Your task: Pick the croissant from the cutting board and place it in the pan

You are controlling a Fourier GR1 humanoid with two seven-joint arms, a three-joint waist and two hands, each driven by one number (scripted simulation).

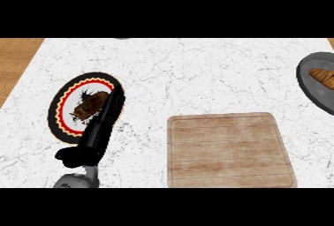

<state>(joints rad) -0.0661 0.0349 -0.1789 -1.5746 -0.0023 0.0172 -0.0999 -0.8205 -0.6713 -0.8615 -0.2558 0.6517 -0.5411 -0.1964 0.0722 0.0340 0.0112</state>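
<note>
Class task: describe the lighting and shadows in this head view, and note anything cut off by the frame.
Head view: flat, even light, no glare on the marble counter; the left robot hand casts barely any shadow; the pan holding the croissant is cropped at the right edge.

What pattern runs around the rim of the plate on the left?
The plate has a black rim with a red and yellow zigzag ring inside it, seen in the head view.

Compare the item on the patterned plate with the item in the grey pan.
The dark brown pastry lies on the black, red and yellow round plate at the counter's left; the golden-brown croissant lies in the grey pan at the right edge. The pastry is partly hidden by the left hand; the croissant is partly cut off by the view's edge. Both are baked goods.
</note>
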